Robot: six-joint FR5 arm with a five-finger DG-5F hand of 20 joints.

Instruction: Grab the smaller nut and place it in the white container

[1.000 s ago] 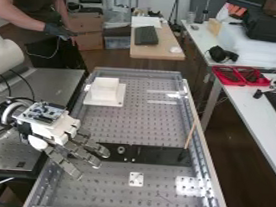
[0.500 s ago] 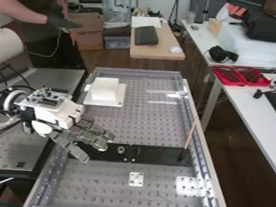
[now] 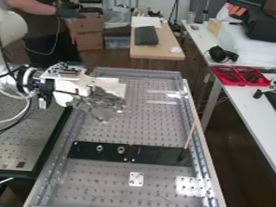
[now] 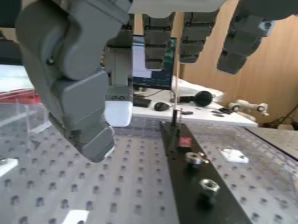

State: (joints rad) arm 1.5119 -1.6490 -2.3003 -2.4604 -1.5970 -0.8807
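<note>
On the black rectangular plate [image 3: 156,155] sits what I judge the smaller silver metal nut [image 4: 209,188], nearer my white arm [image 3: 9,27], likely light, rigid and slick, so I'd pinch its opposite flats with my dark grey hand [image 3: 105,105], fingers relaxed and empty.

Brown floor [image 3: 105,60], pale wooden table [image 3: 154,53], white desk [image 3: 251,113], cardboard boxes [image 3: 89,38]

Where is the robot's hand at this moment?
In the high view, the hand is over the perforated bench's left side, beyond the black bar and partly in front of the white container.
</note>
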